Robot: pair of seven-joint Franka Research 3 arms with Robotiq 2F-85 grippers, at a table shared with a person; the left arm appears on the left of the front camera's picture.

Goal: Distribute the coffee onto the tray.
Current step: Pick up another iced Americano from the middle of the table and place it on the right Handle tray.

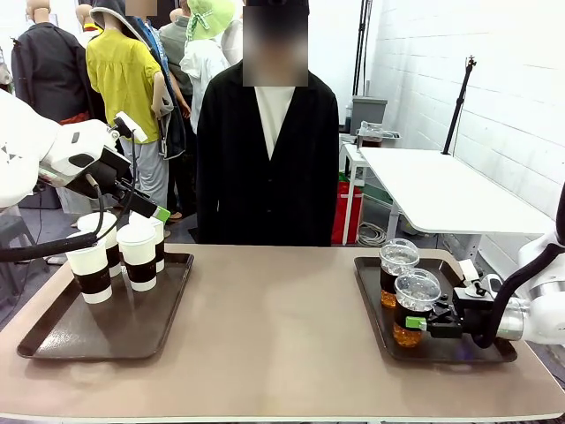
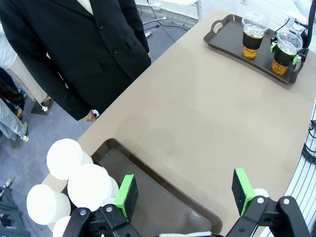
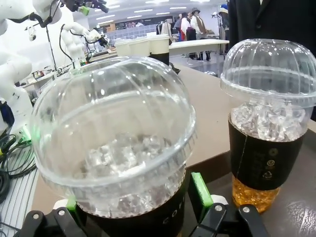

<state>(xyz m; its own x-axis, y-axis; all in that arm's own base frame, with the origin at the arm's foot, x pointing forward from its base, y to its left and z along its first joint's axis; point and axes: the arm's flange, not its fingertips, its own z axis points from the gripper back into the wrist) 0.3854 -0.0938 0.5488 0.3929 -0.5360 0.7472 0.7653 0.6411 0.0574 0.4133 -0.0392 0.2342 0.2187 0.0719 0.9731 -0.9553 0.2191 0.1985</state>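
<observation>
On right tray (image 1: 371, 291), right gripper (image 1: 422, 323) sitting spread around clear dome-lidded cup (image 1: 415, 307), released; left gripper (image 2: 185, 193) hanging unclenched over white paper cups (image 2: 89, 186).

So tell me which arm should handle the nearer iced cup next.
Right, probably. The right gripper already has its open jaws either side of the nearer iced cup; the left gripper hovers over the paper cups.
</observation>
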